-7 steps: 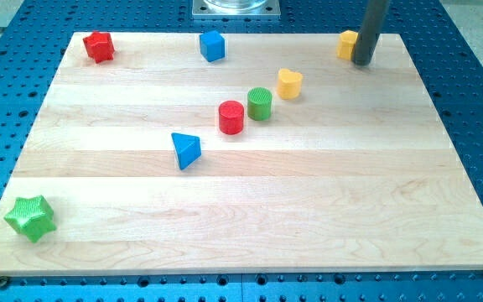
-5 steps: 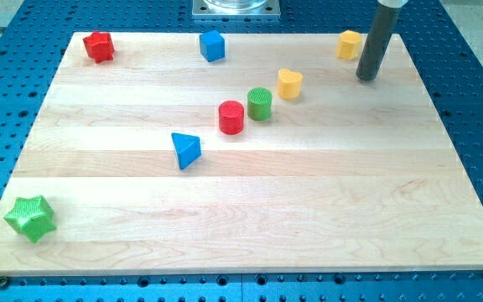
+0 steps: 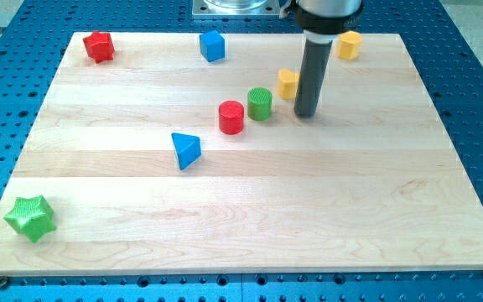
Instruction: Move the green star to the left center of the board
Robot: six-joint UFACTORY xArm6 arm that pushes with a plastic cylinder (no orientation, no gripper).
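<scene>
Eight small blocks sit on a pale wooden board, which rests on a blue perforated table, all seen through the one camera view. I have no claw to open or close, only a straight dark rod that holds nothing. My tip touches the board right of centre, in the upper half.

Just to the view's left of the rod is a yellow block, partly hidden behind the rod; I cannot tell whether they touch. Next along, down toward the view's left, stand a green cylinder and a red cylinder, close beside each other in a slanting row. Further down that slant, apart from them, lies a blue triangle.

Along the view's top edge are three more: a red star at the left corner, a blue cube near the middle, and a second yellow cube to the right of the rod's upper part.

The green star sits alone in the board's bottom-left corner, well apart from my tip. The slanting row and the blue triangle lie roughly between my tip and the star.
</scene>
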